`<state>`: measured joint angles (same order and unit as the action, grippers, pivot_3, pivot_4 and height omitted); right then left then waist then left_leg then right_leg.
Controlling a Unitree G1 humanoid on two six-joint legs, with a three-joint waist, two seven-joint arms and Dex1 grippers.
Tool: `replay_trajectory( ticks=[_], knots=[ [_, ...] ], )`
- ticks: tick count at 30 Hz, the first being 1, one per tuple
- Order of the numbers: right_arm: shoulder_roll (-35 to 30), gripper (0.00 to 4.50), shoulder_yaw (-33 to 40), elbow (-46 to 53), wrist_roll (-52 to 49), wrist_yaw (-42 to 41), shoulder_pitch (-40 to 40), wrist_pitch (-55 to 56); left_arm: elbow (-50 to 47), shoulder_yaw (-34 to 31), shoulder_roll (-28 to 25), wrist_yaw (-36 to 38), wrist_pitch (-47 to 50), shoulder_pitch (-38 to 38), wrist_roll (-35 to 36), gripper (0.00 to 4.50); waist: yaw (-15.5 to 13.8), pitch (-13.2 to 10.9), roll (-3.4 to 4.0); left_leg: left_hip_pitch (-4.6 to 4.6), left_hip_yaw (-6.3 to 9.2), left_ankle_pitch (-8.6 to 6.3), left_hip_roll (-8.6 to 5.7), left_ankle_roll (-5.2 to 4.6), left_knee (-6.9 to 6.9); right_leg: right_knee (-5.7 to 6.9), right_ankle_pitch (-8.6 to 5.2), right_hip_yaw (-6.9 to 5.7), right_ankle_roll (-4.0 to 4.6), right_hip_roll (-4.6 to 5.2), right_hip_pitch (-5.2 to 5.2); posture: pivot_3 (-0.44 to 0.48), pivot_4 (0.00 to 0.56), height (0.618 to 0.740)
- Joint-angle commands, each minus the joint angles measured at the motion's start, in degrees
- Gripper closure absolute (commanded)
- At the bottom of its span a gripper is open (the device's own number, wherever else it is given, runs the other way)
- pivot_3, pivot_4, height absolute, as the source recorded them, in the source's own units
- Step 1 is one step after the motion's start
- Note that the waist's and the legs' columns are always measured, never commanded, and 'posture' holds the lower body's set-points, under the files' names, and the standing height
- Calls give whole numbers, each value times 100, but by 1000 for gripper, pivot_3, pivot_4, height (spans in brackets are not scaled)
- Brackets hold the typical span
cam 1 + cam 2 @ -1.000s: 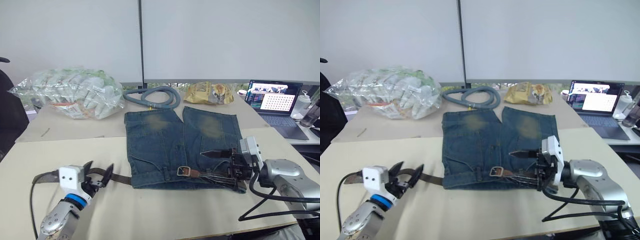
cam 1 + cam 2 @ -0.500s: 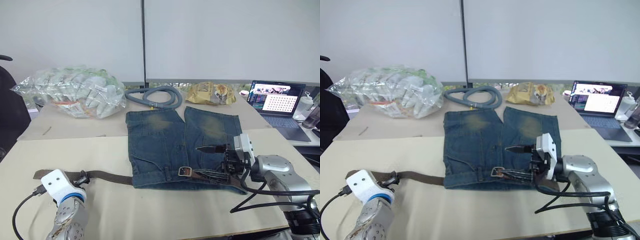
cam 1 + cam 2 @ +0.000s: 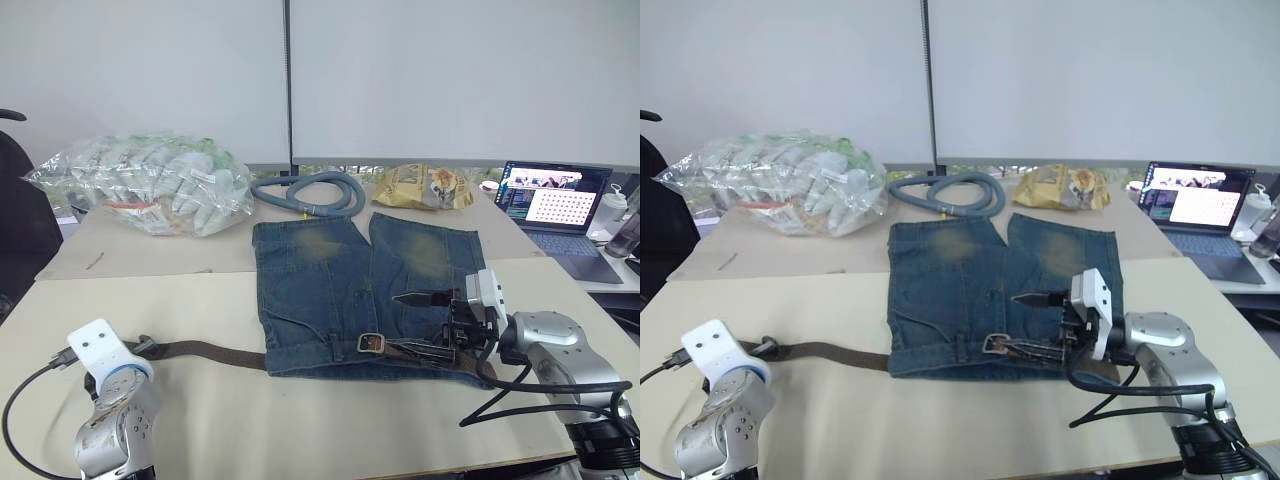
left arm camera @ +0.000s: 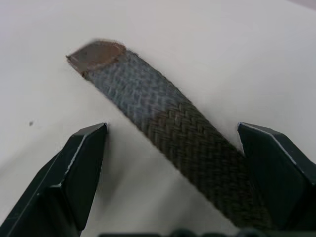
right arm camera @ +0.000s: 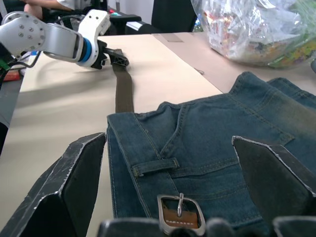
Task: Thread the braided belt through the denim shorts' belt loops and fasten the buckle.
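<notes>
The denim shorts [image 3: 330, 275] lie flat mid-table with the waistband toward me. The braided belt [image 3: 205, 351] runs from the left into the waistband, and its silvery buckle [image 3: 371, 343] rests on the front of the waist. My left gripper [image 4: 173, 133] is open and straddles the belt close to its brown tail tip [image 4: 96, 53] without gripping it. My right gripper [image 3: 425, 323] is open over the waistband just right of the buckle [image 5: 180, 210]. A belt loop [image 5: 155, 165] shows between its fingers.
A clear bag of packets [image 3: 140, 185] sits at the back left. A grey corrugated hose [image 3: 305, 190] and a yellow snack bag [image 3: 420, 185] lie behind the shorts. An open laptop [image 3: 555, 200] and a bottle [image 3: 610, 205] stand at the right.
My left arm has swung left and turned over, and its gripper has slid along the belt to the tail end. The right gripper edged slightly toward the buckle. The camera shifted a little.
</notes>
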<state>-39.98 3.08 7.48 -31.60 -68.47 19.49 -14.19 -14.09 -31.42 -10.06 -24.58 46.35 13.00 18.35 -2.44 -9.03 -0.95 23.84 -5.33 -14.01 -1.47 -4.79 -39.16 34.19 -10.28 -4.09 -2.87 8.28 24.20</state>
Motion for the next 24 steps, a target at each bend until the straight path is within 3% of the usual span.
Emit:
replay_trajectory(
  ticks=[1, 10, 24],
  knots=[
    [19, 0, 163, 103, 13, 25, -1, 209, 304, 85, -114, 190, -1, 146, -100, 57, 0, 0, 0, 0, 0, 1, 1, 3, 1, 0, 1, 0, 2, 3, -1, 0, 150, 740],
    [70, 0, 187, 142, 58, 95, -109, 294, 613, 224, -250, 356, -305, 195, -454, 57, -12, 0, 1, -1, 2, 5, 6, 11, 5, 1, 6, 0, 8, 10, 4, 0, 150, 740],
    [76, 0, 204, 112, 35, 103, -126, 324, 673, 258, -205, 505, -806, 196, -667, 4458, 11, 0, 0, 0, 0, 4, 7, 12, 13, -3, 7, 3, 9, 11, 3, 0, 150, 740]
  ],
)
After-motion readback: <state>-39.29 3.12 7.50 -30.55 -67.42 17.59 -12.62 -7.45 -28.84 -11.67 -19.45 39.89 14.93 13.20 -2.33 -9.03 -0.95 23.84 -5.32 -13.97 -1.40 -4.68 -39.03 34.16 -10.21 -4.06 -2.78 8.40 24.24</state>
